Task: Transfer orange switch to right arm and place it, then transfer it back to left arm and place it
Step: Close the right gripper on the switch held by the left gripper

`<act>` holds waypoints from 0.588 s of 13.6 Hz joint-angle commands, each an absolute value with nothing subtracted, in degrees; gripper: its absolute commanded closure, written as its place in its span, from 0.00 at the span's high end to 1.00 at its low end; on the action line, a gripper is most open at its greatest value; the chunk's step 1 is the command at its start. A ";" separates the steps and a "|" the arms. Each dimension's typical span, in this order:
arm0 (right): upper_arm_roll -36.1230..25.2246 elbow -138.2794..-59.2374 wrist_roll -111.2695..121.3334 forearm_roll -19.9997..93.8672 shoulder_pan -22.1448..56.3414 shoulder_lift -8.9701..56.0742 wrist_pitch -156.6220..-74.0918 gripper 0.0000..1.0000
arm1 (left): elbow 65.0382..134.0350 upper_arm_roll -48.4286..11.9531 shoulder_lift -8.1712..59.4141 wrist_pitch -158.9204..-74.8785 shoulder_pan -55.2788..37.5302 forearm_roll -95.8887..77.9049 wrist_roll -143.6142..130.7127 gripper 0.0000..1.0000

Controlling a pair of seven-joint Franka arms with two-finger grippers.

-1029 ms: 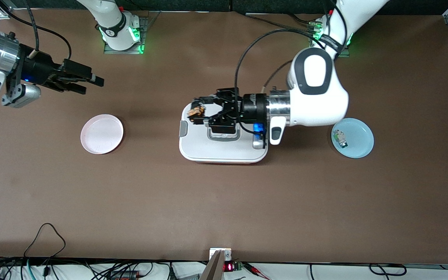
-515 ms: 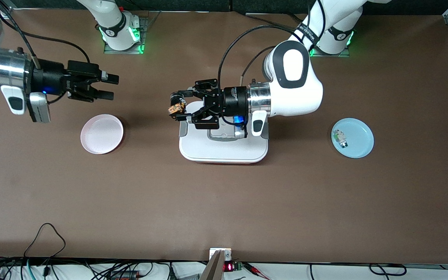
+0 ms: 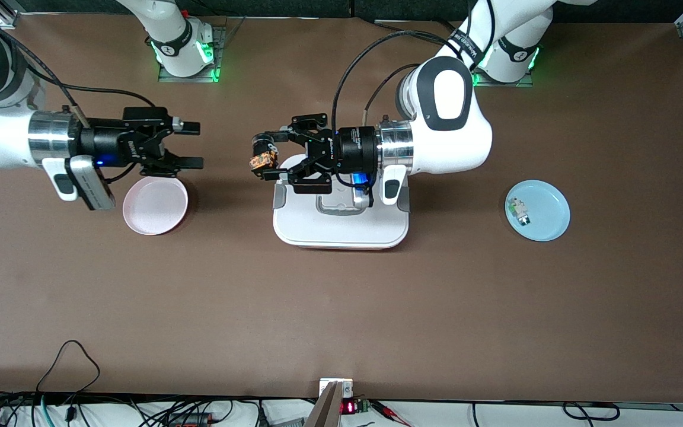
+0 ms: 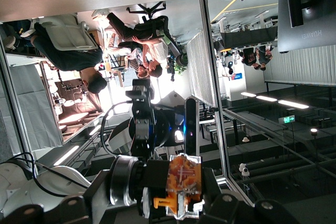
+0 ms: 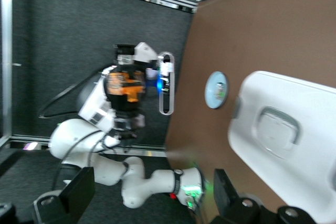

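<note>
Orange switch (image 3: pixel 263 160) held up in the air by the left gripper (image 3: pixel 265 157).

Left gripper pinches the orange switch between its two fingers, over the edge of the white box (image 3: pixel 341 220) at the right arm's end of it. In the left wrist view the switch (image 4: pixel 182 182) sits tight between the black fingers. The right gripper (image 3: pixel 190 144) has its fingers spread wide with nothing in them. It hangs in the air just above the pink plate (image 3: pixel 155 204) and points toward the switch, with a gap between the two grippers. A blue plate (image 3: pixel 546 212) lies on the brown tabletop (image 3: pixel 341 308) toward the left arm's end, with a tiny white-and-green part (image 3: pixel 518 212) on it.
</note>
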State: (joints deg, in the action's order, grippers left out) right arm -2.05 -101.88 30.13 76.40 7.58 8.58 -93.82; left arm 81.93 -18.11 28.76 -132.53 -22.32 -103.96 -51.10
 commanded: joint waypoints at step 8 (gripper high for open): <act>-2.46 -102.92 36.30 89.56 12.39 11.86 -92.90 1.00 | 80.42 -17.58 29.44 -133.15 -23.29 -104.86 -51.68 0.00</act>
